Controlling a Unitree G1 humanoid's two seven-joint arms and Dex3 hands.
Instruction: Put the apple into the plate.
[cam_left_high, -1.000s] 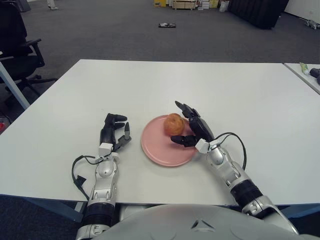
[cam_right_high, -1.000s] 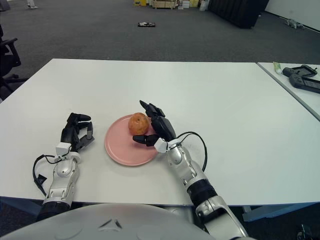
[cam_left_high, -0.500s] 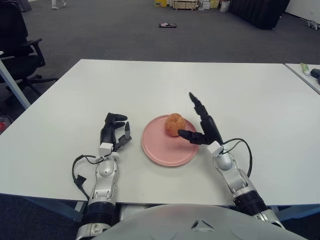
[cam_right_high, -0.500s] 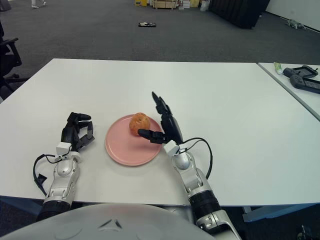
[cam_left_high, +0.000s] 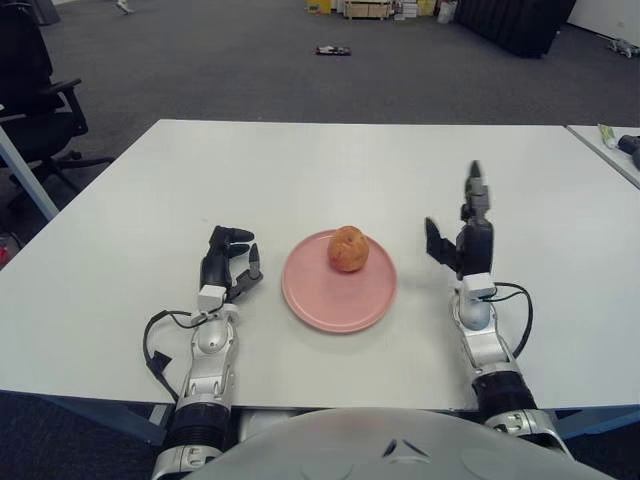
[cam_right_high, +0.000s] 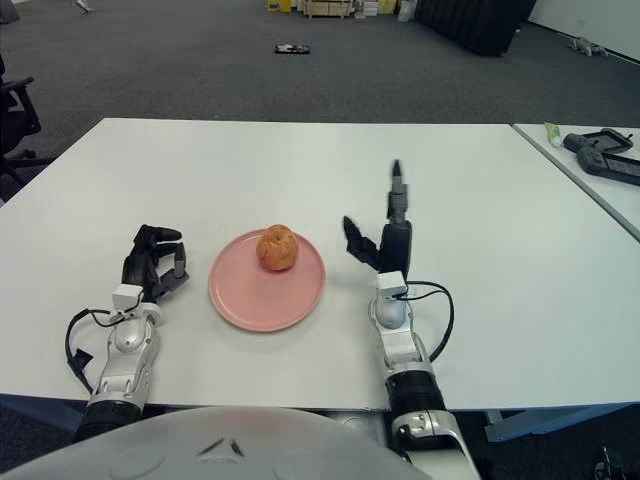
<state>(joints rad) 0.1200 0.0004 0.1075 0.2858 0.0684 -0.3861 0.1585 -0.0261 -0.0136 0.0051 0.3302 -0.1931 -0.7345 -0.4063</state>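
A reddish-orange apple (cam_left_high: 348, 248) sits on the far part of a pink plate (cam_left_high: 325, 295) in the middle of the white table. My right hand (cam_left_high: 462, 228) is to the right of the plate, apart from it, fingers spread and pointing up, holding nothing. My left hand (cam_left_high: 226, 262) rests on the table just left of the plate with its fingers curled, holding nothing.
The white table (cam_left_high: 300, 170) runs wide around the plate. A second table at the far right carries a dark device (cam_right_high: 603, 155) and a small tube (cam_right_high: 553, 133). An office chair (cam_left_high: 35, 80) stands at the far left, on the grey floor.
My right hand has let go of the apple, opened and drawn back to the right, off the plate. The apple stays on the plate. The left hand has not moved.
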